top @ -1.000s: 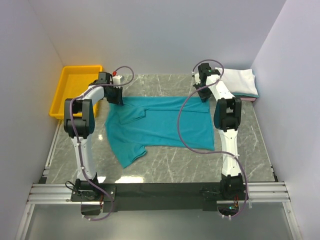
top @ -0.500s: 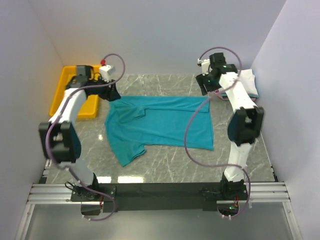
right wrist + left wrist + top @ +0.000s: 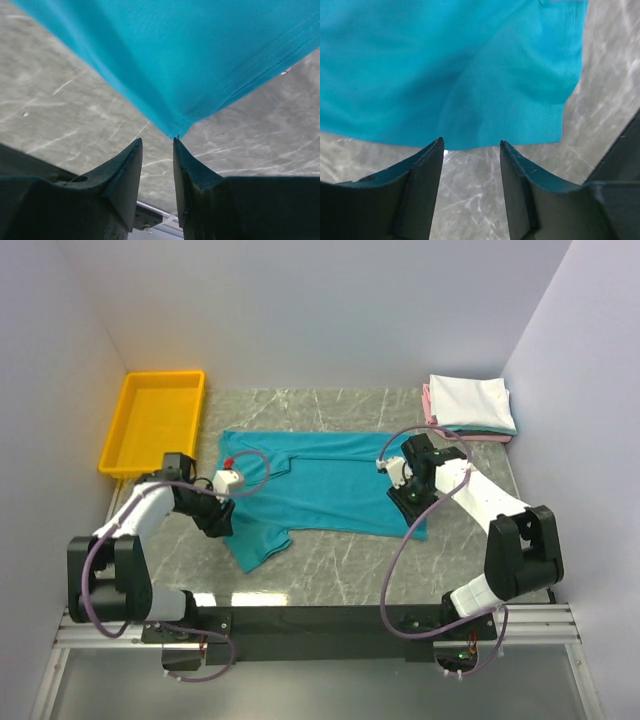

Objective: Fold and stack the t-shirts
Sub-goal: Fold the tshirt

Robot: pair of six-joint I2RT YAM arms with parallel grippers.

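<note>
A: Right, what can't be made out from above?
B: Both sets of fingertips. The left gripper (image 3: 215, 518) sits at 8 o'clock of the teal t-shirt (image 3: 320, 485) and the right gripper (image 3: 407, 498) at 4 o'clock. Each wrist body covers its own tips, so that goes to the wrist views.
A: And those give?
B: Left wrist: fingers (image 3: 422, 167) parted, bare marble in the gap, the cloth's edge lying just past the tips. Released, nothing held. Right wrist: a narrow gap with marble showing through it, and the hem corner pointing straight into the mouth. Nothing pinched that I can see. Whether the tips touch the corner, cannot tell.
A: Anything cut off?
B: Both wrist views crop the shirt to a patch. In the stack (image 3: 470, 405) at 1 o'clock of the table (image 3: 340, 575), only the white one on top shows fully. Below it there is just a teal edge and a pink edge.
A: Writing, labels?
B: A pale fleck beside the hem in the right wrist view, too small to read.
A: The shirt itself?
B: Plain teal, spread at table centre, lying sideways. Hem toward 3 o'clock, one sleeve sticking out at 7 o'clock, a loose fold near 10 o'clock of the body. Stitched hem, soft creases. Yellow bin (image 3: 150, 430) at 10 o'clock, apart from it.
</note>
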